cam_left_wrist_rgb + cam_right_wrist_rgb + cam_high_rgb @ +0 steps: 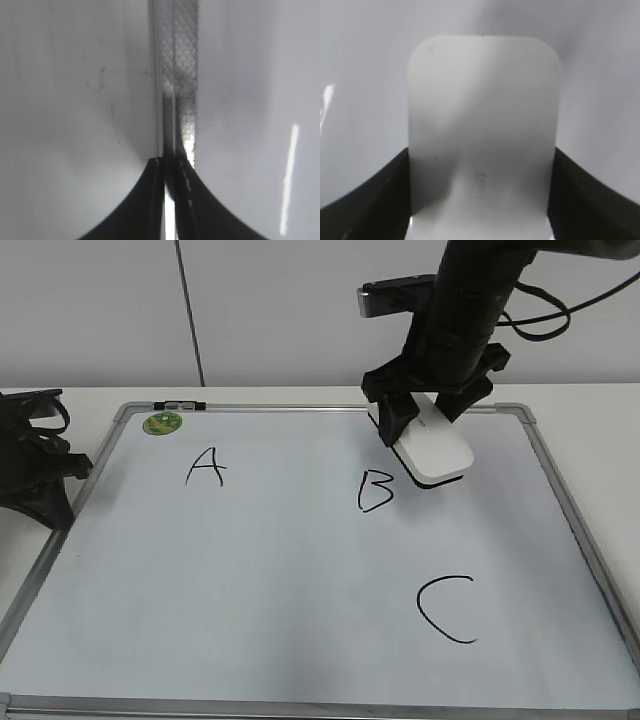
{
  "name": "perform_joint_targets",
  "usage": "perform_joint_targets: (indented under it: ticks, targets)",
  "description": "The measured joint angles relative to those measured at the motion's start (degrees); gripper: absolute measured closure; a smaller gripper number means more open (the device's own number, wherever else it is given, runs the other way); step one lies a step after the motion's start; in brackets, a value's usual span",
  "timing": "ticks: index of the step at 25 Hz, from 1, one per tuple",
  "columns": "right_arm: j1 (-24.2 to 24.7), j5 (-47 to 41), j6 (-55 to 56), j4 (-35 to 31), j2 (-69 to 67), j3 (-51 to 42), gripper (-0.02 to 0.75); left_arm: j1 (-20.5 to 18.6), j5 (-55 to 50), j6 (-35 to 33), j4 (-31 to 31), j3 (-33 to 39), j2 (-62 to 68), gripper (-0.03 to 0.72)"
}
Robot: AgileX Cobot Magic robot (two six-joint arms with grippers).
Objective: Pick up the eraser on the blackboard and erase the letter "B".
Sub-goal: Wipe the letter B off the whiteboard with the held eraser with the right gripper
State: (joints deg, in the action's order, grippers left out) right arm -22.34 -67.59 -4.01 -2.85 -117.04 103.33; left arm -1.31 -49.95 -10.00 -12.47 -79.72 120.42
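Note:
The blackboard (300, 570) is a white board with a grey frame, lying flat. It bears a black "A" (206, 467), the letter "B" (376, 491) and a "C" (446, 609). My right gripper (425, 412) is shut on the eraser (435, 448), a white rounded block with a dark underside, tilted just right of and above the "B". The right wrist view shows the eraser (482, 130) between the two black fingers. My left gripper (45, 475) rests at the board's left edge, shut and empty, its fingertips (172, 162) over the frame strip (177, 75).
A small round green magnet (162, 423) sits at the board's top left corner, with a clip (180, 404) on the frame beside it. A white wall stands behind the table.

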Motion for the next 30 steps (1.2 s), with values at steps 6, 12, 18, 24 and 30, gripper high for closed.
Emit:
perform_joint_targets:
  ticks: [6, 12, 18, 24, 30]
  targets:
    - [0.0, -0.5, -1.0, 0.0, -6.0, 6.1, 0.186, 0.0, -0.1, 0.0, 0.0, 0.0, 0.0, 0.678]
    - [0.0, -0.5, -1.7, 0.0, -10.8, 8.3, 0.186, 0.0, -0.1, 0.0, 0.0, 0.0, 0.0, 0.678]
    - [0.0, 0.0, -3.4, 0.0, -14.3, 8.5, 0.186, 0.0, -0.1, 0.0, 0.0, 0.0, 0.0, 0.678]
    - [0.0, 2.9, -4.4, -0.4, -15.6, 8.6, 0.186, 0.0, -0.1, 0.0, 0.0, 0.0, 0.0, 0.678]
    - [0.0, 4.2, -4.5, -0.4, -16.3, 8.8, 0.186, 0.0, -0.1, 0.0, 0.0, 0.0, 0.0, 0.678]
